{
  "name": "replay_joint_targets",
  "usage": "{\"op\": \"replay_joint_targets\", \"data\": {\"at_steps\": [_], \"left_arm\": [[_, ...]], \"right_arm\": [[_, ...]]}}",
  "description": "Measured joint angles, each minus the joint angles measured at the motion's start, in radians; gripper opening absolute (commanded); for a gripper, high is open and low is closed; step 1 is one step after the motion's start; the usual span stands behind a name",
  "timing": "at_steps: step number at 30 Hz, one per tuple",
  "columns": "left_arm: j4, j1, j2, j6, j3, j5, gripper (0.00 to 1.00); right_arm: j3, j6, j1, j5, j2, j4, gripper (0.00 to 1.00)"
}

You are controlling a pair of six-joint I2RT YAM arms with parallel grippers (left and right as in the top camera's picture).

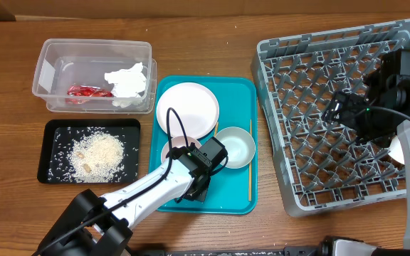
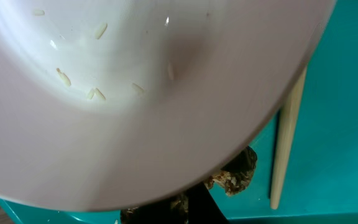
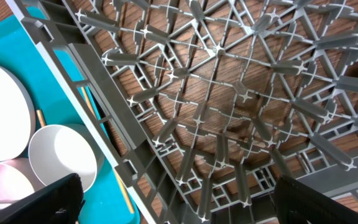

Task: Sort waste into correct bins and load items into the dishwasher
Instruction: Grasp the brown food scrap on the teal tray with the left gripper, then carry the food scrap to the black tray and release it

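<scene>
My left gripper (image 1: 194, 186) is low on the teal serving tray (image 1: 237, 92), beside a pinkish-white bowl (image 1: 175, 151). In the left wrist view that bowl (image 2: 135, 93), with a few rice grains in it, fills the frame. My left gripper's fingers (image 2: 197, 202) meet on a small brown food scrap (image 2: 235, 177), with a chopstick (image 2: 288, 143) to the right. My right gripper (image 1: 340, 110) hangs open and empty over the grey dish rack (image 1: 319, 163). It also shows in the right wrist view (image 3: 179, 199) above the rack's grid (image 3: 216, 93).
The clear tub (image 1: 55, 53) holds the red-and-silver wrapper (image 1: 87, 91) and the white napkin (image 1: 128, 82). The black tray (image 1: 48, 174) holds loose rice (image 1: 95, 153). A white plate (image 1: 187, 107), a second bowl (image 1: 235, 146) and a chopstick (image 1: 249, 171) lie on the teal tray.
</scene>
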Motion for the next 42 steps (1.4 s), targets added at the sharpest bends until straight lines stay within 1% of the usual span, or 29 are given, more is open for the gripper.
{"op": "replay_joint_targets", "data": {"at_steps": [3, 9, 16, 21, 24, 29, 42], "left_arm": [[-0.004, 0.0, 0.0, 0.0, 0.0, 0.0, 0.04], [-0.092, 0.0, 0.0, 0.001, 0.009, 0.012, 0.04], [-0.196, 0.0, -0.026, 0.005, 0.121, 0.02, 0.04], [-0.211, 0.01, -0.082, 0.005, 0.178, 0.023, 0.04], [-0.213, 0.047, -0.119, 0.005, 0.188, 0.025, 0.04], [-0.231, 0.184, -0.173, 0.023, 0.188, 0.026, 0.04], [-0.206, 0.719, -0.2, 0.08, 0.188, 0.026, 0.04]], "right_arm": [[0.0, 0.0, 0.0, 0.0, 0.0, 0.0, 1.0], [0.0, 0.0, 0.0, 0.0, 0.0, 0.0, 1.0], [0.0, 0.0, 0.0, 0.0, 0.0, 0.0, 1.0], [0.0, 0.0, 0.0, 0.0, 0.0, 0.0, 1.0], [0.0, 0.0, 0.0, 0.0, 0.0, 0.0, 1.0], [0.0, 0.0, 0.0, 0.0, 0.0, 0.0, 1.0], [0.0, 0.0, 0.0, 0.0, 0.0, 0.0, 1.0]]}}
